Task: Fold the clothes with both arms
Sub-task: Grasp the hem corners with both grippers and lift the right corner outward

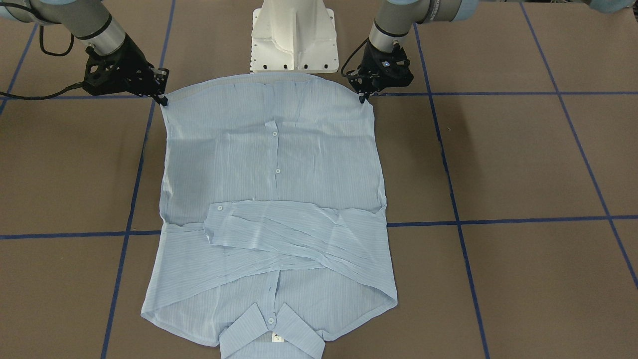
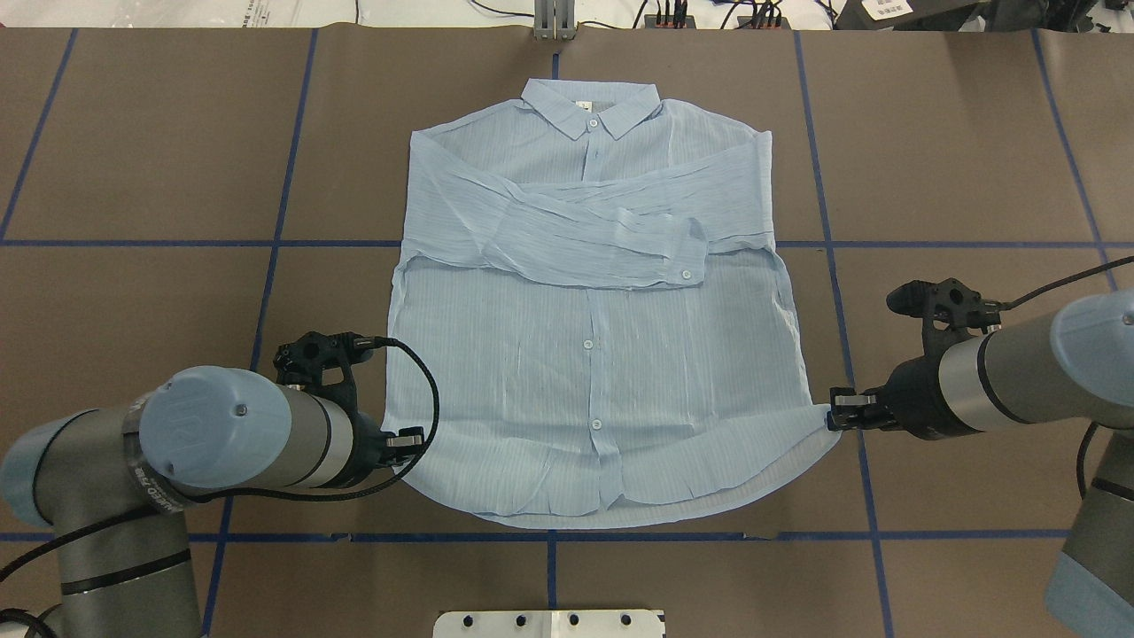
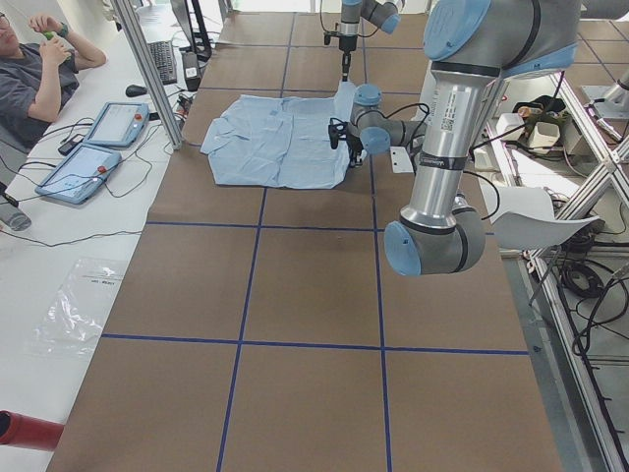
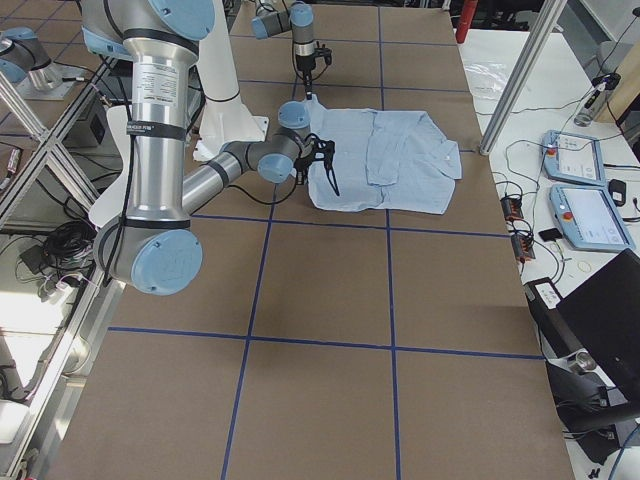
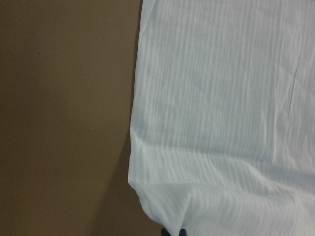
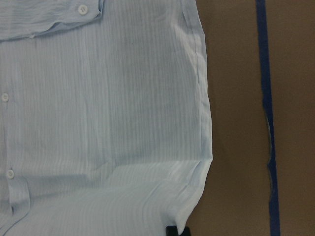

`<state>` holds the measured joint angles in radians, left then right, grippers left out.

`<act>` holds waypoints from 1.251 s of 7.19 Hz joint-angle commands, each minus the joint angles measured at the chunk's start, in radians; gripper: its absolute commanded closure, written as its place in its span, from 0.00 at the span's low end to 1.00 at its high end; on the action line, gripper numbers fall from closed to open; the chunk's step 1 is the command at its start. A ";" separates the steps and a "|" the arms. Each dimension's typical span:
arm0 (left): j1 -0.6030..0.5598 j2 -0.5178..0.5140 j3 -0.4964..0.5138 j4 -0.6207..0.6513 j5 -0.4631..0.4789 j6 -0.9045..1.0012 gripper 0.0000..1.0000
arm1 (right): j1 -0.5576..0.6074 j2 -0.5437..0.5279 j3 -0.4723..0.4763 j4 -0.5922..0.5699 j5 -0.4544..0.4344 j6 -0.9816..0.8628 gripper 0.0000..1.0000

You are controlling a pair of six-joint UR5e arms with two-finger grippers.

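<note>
While the left arm (image 2: 230, 443) and right arm (image 2: 1001, 377) reach in low over the brown desk (image 2: 133, 177), the shirt (image 2: 585, 372) lies spread in the middle of it. It is front up & buttoned, w/ the collar (image 2: 589, 105) at the far edge away from the robot and the hem (image 2: 620, 505) nearest the white base (image 2: 549, 623). Both sleeves (image 2: 549, 239) are folded across the chest, one over the other, and a buttoned cuff (image 2: 687, 257) sits on top twd the robot's right side. The left pincer (image 2: 409, 440) is at the hem corner on the robot's left, closed on the cloth edge. The right pincer (image 2: 837, 418) has the opposite hem corner nipped the same way. In the wrist cams only dark fingertips (image 6: 171, 231) show at the bottom edge, w/ cloth running right into them. From the side cams the hem corners look raised a little off the desk at the pincers, the rest of the shirt flat. Blue tape lines (image 2: 266, 292) grid the desk and the shirt straddles a few. Off to one side a person (image 3: 34, 79) sits at a white side desk (image 3: 59, 256) w/ two tablets (image 3: 98, 147) on it.
</note>
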<state>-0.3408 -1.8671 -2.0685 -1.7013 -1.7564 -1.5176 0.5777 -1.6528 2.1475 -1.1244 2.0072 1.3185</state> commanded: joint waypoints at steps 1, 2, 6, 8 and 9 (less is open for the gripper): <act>-0.026 -0.007 -0.015 0.000 -0.047 0.001 1.00 | 0.039 0.001 -0.003 -0.002 0.037 -0.013 1.00; -0.030 -0.007 -0.015 -0.001 -0.049 0.001 1.00 | 0.045 0.001 -0.003 -0.002 0.042 -0.013 1.00; -0.040 -0.006 -0.015 -0.001 -0.049 -0.001 1.00 | 0.077 -0.001 -0.006 -0.002 0.068 -0.013 1.00; -0.043 -0.006 -0.015 -0.001 -0.051 -0.001 1.00 | 0.083 0.001 -0.009 -0.002 0.070 -0.013 1.00; -0.058 -0.007 -0.015 -0.001 -0.051 -0.003 1.00 | 0.099 0.004 -0.015 -0.002 0.076 -0.015 1.00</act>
<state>-0.3858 -1.8729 -2.0831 -1.7027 -1.8065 -1.5190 0.6627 -1.6520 2.1378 -1.1259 2.0775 1.3051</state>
